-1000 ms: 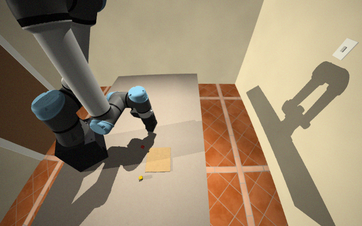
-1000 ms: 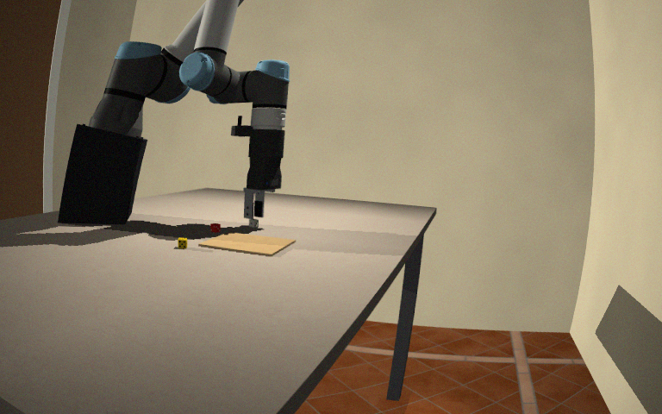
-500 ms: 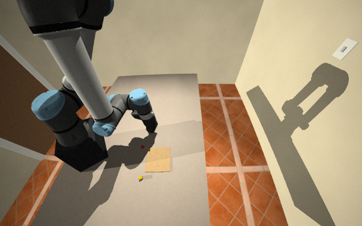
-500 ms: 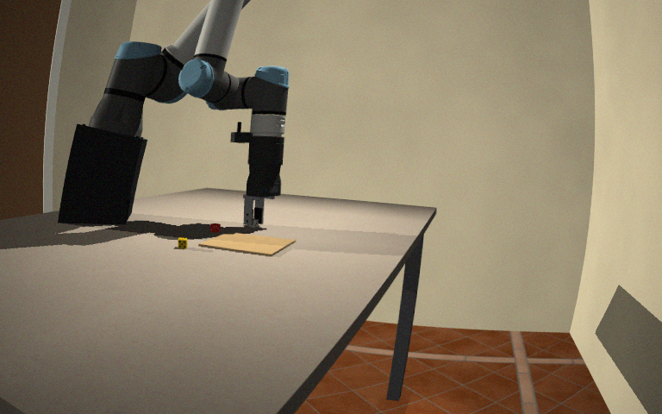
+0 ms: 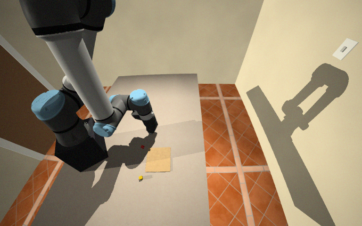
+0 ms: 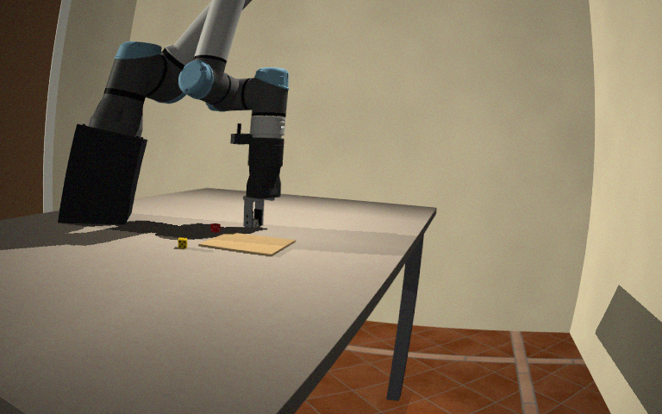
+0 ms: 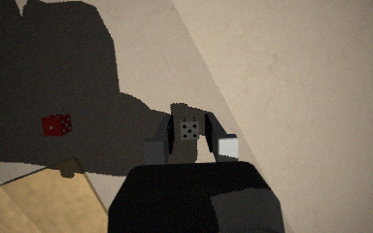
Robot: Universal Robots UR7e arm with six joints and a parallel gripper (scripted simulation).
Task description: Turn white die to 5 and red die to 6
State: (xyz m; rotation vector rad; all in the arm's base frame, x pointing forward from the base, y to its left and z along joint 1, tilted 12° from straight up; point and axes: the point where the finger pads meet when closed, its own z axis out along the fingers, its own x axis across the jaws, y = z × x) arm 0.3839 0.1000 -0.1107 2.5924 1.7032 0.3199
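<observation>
In the wrist view the white die [image 7: 189, 130] lies on the table between my two fingers, with a small gap on each side; its top face shows several dark pips. My gripper [image 7: 188, 125] [image 6: 252, 223] is open around it, low over the table, just beyond the mat's far corner. In the top view the gripper [image 5: 151, 130] hides the white die. The red die [image 7: 56, 124] [image 5: 142, 146] lies on the table in the arm's shadow, off the mat. The tan mat [image 5: 158, 159] lies flat. The yellow die [image 5: 140, 177] lies on the table, off the mat's near-left corner.
The robot's black base [image 5: 79, 151] stands at the table's left edge. The table's right edge [image 5: 204, 149] runs past the mat, with tiled floor below.
</observation>
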